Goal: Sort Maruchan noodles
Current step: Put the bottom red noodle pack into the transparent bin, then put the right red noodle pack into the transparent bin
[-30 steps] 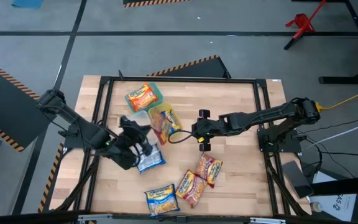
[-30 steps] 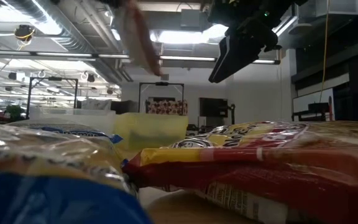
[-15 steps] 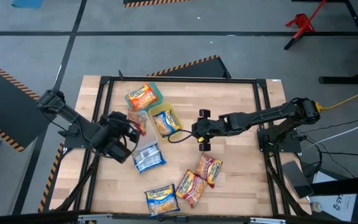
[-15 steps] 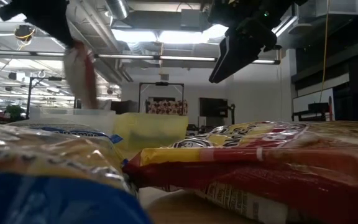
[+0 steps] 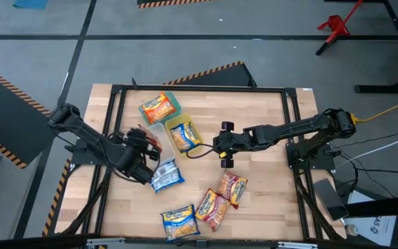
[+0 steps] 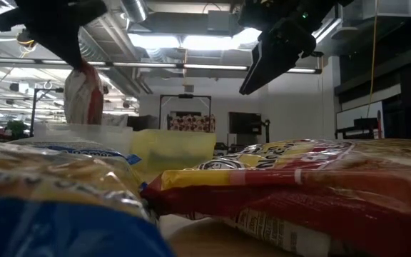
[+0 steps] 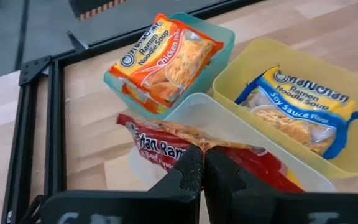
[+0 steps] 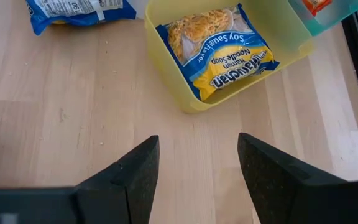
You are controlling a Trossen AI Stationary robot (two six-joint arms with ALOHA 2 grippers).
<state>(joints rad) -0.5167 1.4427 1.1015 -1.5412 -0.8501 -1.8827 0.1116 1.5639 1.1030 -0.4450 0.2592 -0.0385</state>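
Note:
My left gripper (image 7: 202,167) is shut on a red-brown noodle packet (image 7: 166,144) above the clear container (image 7: 241,121); the low view shows this packet (image 6: 84,93) hanging just over the container's rim (image 6: 84,130). An orange packet (image 5: 157,108) lies in the green container. A blue-and-yellow packet (image 8: 219,53) lies in the yellow container (image 5: 184,134). My right gripper (image 8: 197,163) is open, hovering over bare wood to the right of the yellow container. A blue packet (image 5: 166,174) lies on the table by the left arm. Three more packets (image 5: 213,206) lie near the near edge. My left gripper pinches the red-brown packet between its two fingers at the crinkled upper edge (image 7: 197,144). The fingers (image 6: 70,53) come at it from above. The packet is lifted clear and hangs upright below them, with its lower end just above the clear container.
The three containers stand close together at the table's far left. A black frame (image 5: 199,88) runs along the table's edges. Bare wood lies between the right gripper and the packets at the near edge, and along the far right.
My left gripper has carried the red-brown packet toward the table's left, from beside the yellow container to above the clear container, and then lowered it. The packet swung as it went and now hangs upright. The right arm kept still.

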